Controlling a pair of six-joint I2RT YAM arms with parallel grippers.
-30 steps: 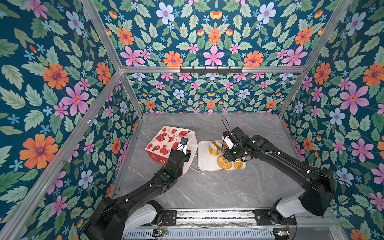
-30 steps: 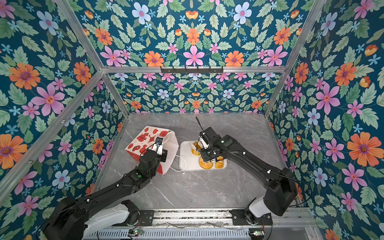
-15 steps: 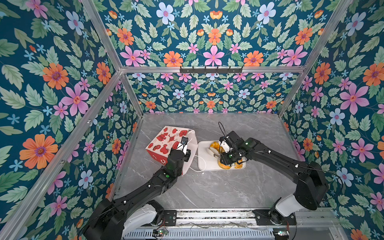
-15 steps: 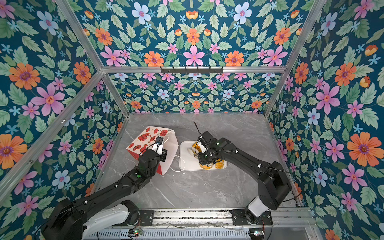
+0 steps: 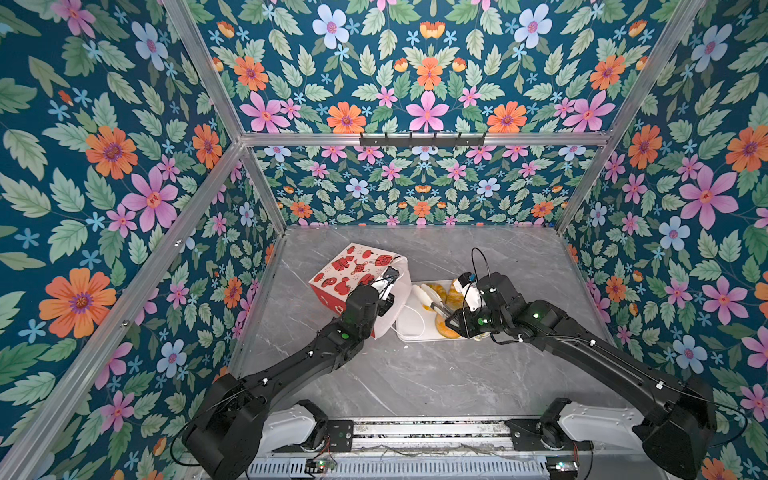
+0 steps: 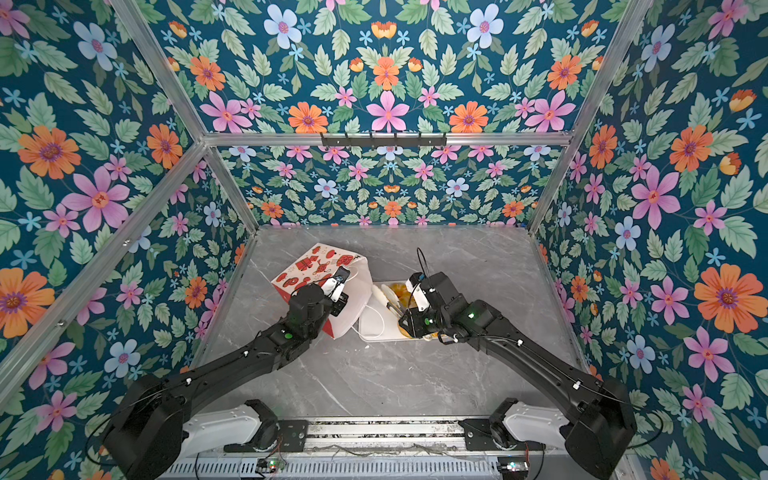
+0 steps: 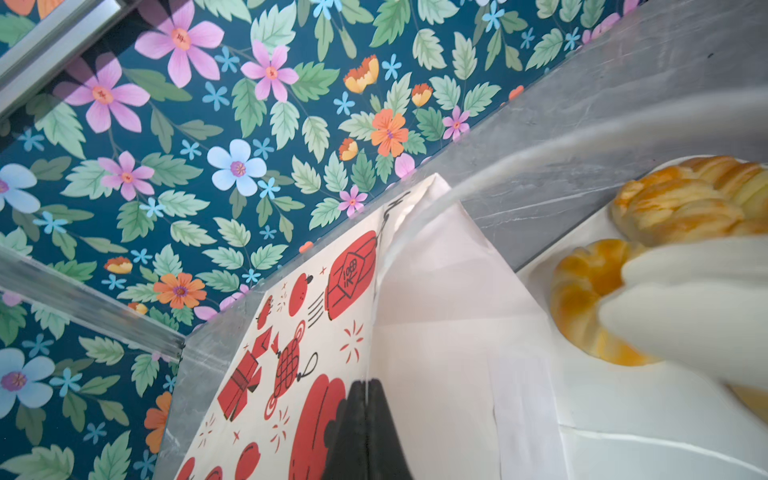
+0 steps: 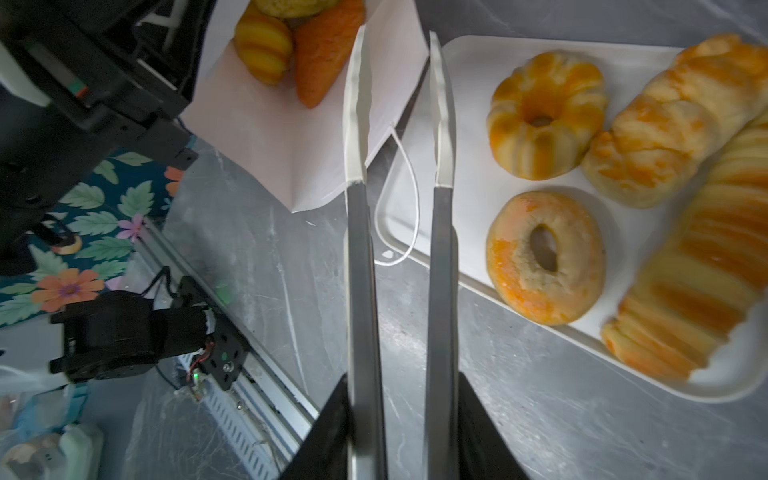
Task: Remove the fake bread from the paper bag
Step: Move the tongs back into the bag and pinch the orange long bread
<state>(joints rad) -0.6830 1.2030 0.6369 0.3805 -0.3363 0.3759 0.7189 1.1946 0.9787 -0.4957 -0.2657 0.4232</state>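
Clamping bag (image 5: 353,266), left gripper (image 7: 366,386), right gripper (image 8: 402,376) clasping tongs (image 8: 360,249), four breads (image 8: 544,257) out, three inside

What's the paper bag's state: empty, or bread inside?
Not empty. The right wrist view shows a ridged bun and an orange loaf inside the paper bag.

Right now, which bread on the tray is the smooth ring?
The bagel: smooth, with a hole. The ribbed bun beside it also has a hole; the rest have none.
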